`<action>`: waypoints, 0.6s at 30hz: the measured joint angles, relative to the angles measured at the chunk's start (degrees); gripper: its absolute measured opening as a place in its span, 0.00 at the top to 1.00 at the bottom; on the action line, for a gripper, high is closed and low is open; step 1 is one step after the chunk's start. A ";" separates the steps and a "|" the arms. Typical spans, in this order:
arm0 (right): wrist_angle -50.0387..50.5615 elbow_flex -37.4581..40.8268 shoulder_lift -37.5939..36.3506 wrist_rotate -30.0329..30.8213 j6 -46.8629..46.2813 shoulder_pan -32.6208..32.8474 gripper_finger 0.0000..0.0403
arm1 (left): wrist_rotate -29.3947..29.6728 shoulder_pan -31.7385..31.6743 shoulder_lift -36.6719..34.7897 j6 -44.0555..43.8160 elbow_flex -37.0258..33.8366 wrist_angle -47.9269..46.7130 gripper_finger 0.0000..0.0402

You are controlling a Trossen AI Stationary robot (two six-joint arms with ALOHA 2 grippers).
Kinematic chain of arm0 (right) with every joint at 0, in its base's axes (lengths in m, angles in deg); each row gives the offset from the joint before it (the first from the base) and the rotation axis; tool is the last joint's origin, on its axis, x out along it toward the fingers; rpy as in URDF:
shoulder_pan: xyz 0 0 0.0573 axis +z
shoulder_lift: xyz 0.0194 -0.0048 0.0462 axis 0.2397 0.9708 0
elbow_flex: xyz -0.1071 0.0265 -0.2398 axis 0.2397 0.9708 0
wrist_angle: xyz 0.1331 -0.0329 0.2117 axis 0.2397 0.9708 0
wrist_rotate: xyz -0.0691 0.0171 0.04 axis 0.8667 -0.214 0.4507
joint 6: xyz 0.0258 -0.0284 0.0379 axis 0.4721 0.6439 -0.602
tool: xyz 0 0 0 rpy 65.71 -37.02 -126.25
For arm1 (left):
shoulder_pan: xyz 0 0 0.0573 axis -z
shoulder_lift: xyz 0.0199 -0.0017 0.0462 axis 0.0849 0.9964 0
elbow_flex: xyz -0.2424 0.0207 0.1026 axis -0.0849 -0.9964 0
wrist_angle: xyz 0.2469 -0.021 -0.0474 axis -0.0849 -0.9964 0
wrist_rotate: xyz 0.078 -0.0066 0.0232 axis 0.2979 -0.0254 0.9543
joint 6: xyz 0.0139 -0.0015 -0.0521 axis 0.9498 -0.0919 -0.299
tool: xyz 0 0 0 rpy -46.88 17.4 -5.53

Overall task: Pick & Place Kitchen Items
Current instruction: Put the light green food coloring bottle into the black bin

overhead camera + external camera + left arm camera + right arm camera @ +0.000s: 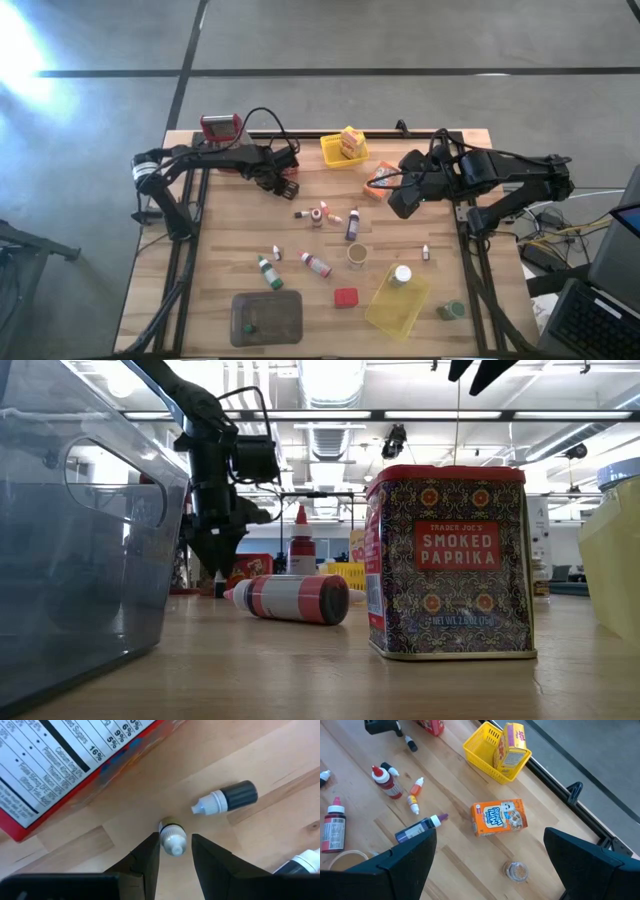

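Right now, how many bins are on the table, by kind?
Yellow plastic baskets: 2
Grey translucent tray: 1
Total: 3

The scene is brightly and evenly lit. In the high view, a strong white glare is seen on the grey concrete floor (pixel 30 45) at the upper left corner, and only soft, short shadows are cast on the pale wooden table top (pixel 440 285). In the low view, the light is given by long ceiling strip lamps (pixel 330 380), which are blown out to white; the translucent grey plastic tray (pixel 70 530) close to the lens is rendered soft and out of focus, while the red patterned metal spice tin (pixel 452 560) is held sharp. In the left wrist view, the white nutrition label on the red cardboard box (pixel 55 765) is slightly blurred.
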 joint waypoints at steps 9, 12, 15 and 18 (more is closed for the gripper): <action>-0.12 0.00 0.00 -0.02 0.00 0.00 0.10 | 1.44 -0.16 0.00 1.08 0.00 0.27 0.76; -0.14 0.00 0.00 0.00 -0.02 0.00 0.10 | 1.46 -0.20 0.00 1.12 0.00 0.29 0.81; -0.25 0.01 0.00 -0.01 -0.01 0.02 0.10 | 1.47 -0.20 0.00 1.27 0.00 0.29 0.84; -0.32 0.00 0.00 0.00 0.00 0.00 0.10 | 1.41 -0.20 0.00 2.74 0.00 0.28 0.84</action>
